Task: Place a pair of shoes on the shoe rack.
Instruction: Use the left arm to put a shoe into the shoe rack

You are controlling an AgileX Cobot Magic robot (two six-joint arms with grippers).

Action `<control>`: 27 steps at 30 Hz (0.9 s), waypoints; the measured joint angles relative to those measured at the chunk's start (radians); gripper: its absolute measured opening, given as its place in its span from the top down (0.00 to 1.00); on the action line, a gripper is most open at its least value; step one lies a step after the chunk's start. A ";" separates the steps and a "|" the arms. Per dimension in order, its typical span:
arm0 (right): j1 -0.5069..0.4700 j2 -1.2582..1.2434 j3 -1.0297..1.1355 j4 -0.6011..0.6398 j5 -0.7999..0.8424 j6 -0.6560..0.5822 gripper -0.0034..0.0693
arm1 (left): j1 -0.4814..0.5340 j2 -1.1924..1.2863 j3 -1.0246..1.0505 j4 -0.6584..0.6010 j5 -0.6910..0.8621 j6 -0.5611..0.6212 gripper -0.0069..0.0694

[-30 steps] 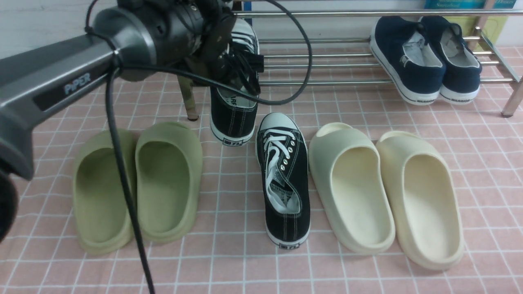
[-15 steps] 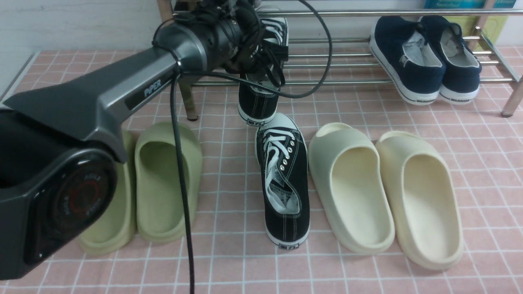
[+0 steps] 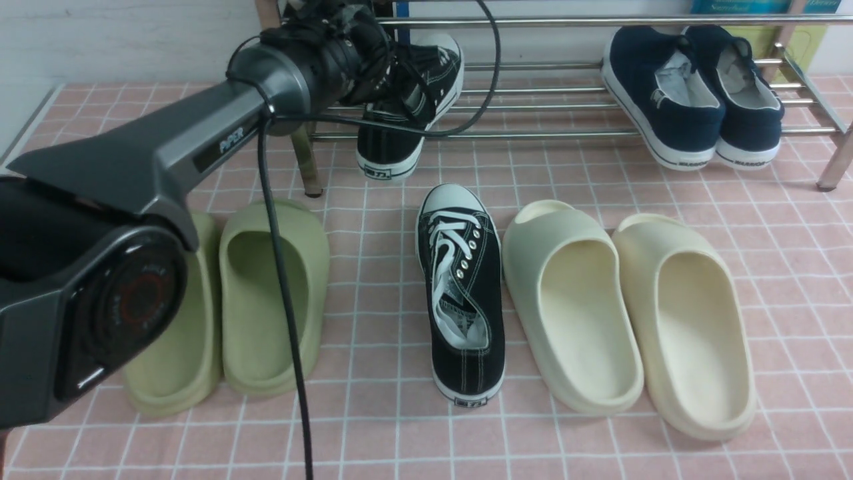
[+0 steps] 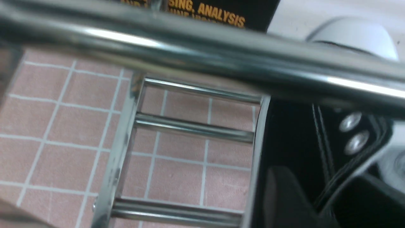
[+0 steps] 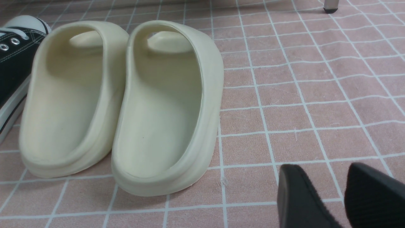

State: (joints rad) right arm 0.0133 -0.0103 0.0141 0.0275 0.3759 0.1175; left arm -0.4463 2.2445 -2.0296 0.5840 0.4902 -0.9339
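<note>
One black sneaker (image 3: 408, 110) lies tilted on the left end of the chrome shoe rack (image 3: 566, 107), toe to the right, heel (image 3: 383, 167) hanging over the front bar. My left gripper (image 3: 390, 70) is at its opening. In the left wrist view its fingers (image 4: 284, 196) stand apart, open, with the sneaker's side wall (image 4: 291, 136) between them, beside the rack bars (image 4: 190, 126). The other black sneaker (image 3: 460, 293) stands on the floor, toe toward the rack. My right gripper (image 5: 321, 167) hovers open over bare floor, right of the cream slides.
Navy slip-ons (image 3: 693, 93) sit on the rack's right end. Olive slides (image 3: 266, 293) lie left of the floor sneaker, partly behind my left arm. Cream slides (image 3: 633, 307) lie right of it. A rack leg (image 3: 306, 167) stands by the hanging heel. A top bar (image 4: 190, 50) crosses above.
The left arm carried the sneaker from in front of the rack up onto it. Since half a second ago its toe has swung right and its heel left.
</note>
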 joint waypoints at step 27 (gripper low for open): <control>0.000 0.000 0.000 0.000 0.000 0.000 0.62 | -0.034 -0.038 -0.017 -0.171 0.527 0.505 0.91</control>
State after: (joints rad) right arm 0.0133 -0.0103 0.0141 0.0275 0.3759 0.1175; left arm -0.4805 2.2066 -2.0467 0.4125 1.0175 -0.4287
